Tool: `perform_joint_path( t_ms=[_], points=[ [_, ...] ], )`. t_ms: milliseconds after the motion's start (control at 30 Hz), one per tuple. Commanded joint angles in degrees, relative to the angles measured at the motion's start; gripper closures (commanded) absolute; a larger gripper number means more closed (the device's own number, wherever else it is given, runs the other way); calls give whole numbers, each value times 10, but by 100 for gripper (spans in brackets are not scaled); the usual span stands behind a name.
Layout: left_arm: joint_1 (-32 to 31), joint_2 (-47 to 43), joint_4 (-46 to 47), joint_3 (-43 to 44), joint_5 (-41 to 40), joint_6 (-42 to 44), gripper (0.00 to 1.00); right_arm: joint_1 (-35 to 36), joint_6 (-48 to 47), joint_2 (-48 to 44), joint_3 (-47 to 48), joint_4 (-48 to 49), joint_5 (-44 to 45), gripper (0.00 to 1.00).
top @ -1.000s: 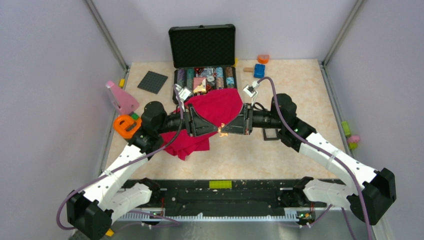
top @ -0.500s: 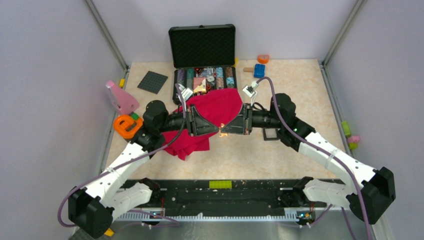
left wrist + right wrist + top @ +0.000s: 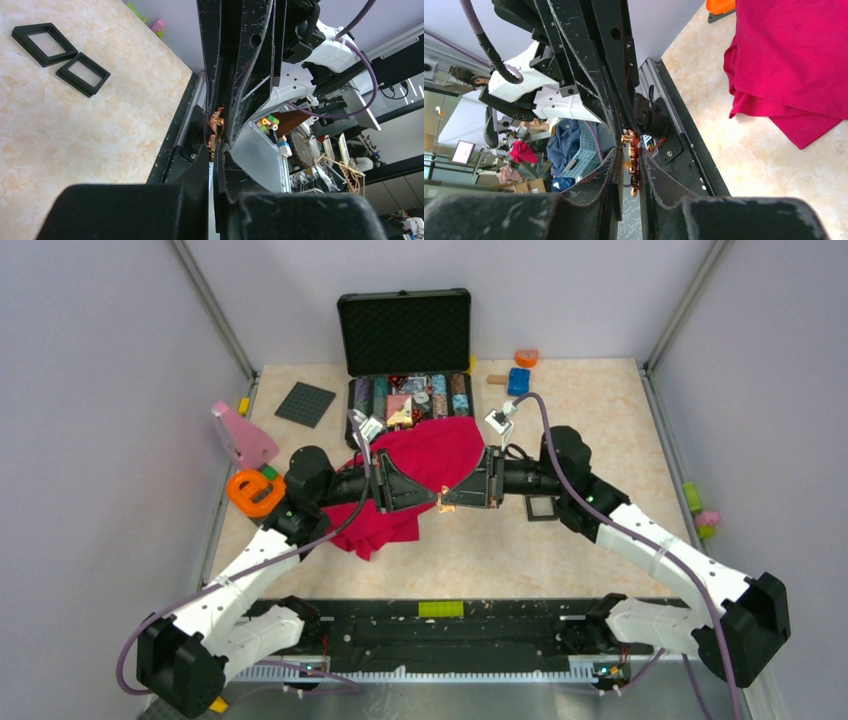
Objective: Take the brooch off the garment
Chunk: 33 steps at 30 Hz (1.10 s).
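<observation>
The brooch, a tiny orange-red spiky ornament with a golden glint, is off the garment and held in the air between my two grippers, which meet tip to tip. My left gripper comes from the left, and in its wrist view its jaws are closed on one end of the brooch. My right gripper comes from the right. In its wrist view it is just starting to open around the brooch. The red garment lies crumpled on the table behind and under the grippers, and it also shows in the right wrist view.
An open black case with small items stands at the back. An orange ring toy, a pink piece and a black plate are on the left. A blue block and an orange block are at the back right. Black frames lie under the right arm.
The left arm's elbow has shifted slightly. Both grippers and the brooch stay at the same spot.
</observation>
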Motion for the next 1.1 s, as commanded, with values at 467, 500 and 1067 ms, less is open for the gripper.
perform_joint_path(
  t_ms=[467,500,1067],
  points=[
    [-7,-7,111,-17,-28,-66,100,10,-8,2,32,25,17,82],
    [-8,-8,103,-14,-30,-61,100,10,-11,3,34,22,17,84],
    [-8,-2,98,-11,-33,-50,100,10,18,5,28,56,2,62]
  ],
)
